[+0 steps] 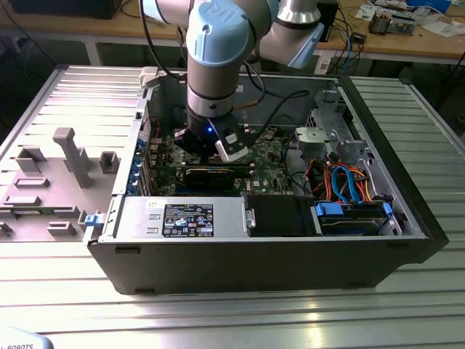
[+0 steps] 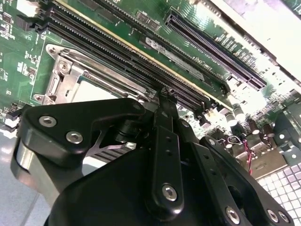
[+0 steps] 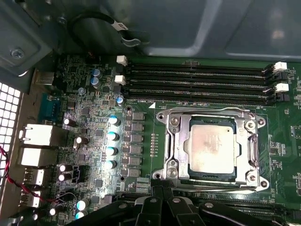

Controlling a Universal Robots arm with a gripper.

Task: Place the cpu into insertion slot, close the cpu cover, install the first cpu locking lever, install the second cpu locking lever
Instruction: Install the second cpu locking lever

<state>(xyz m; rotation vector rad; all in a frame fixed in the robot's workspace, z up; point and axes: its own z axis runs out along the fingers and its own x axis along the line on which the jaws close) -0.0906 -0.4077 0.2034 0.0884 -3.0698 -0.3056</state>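
We start with the open black desktop computer case [image 1: 290, 247], lying on its side on the ribbed grey metal counter [image 1: 218, 320]. Inside it lies the green circuit board [image 3: 94, 117] with its long black memory slots [image 3: 197, 82]. Above the board, in the exterior view, our end effector [image 1: 212, 145] hangs low over the socket area.

In the first wrist view, the small square insertion slot [image 3: 163, 141] with its silver metal rim sits just beside the memory slots. The thin silver windowed cpu cover [image 3: 181, 136] appears to lie flat over it. Through the window we see the flat square cpu [image 3: 211, 147] with its dull silver top, seated in the slot.

We judge the cpu light, stiff and fragile underneath, best held by its edges. The cover is thin springy sheet, to be pressed on its frame.

The end effector's fingers [image 2: 164, 136] are closed; nothing shows between them.
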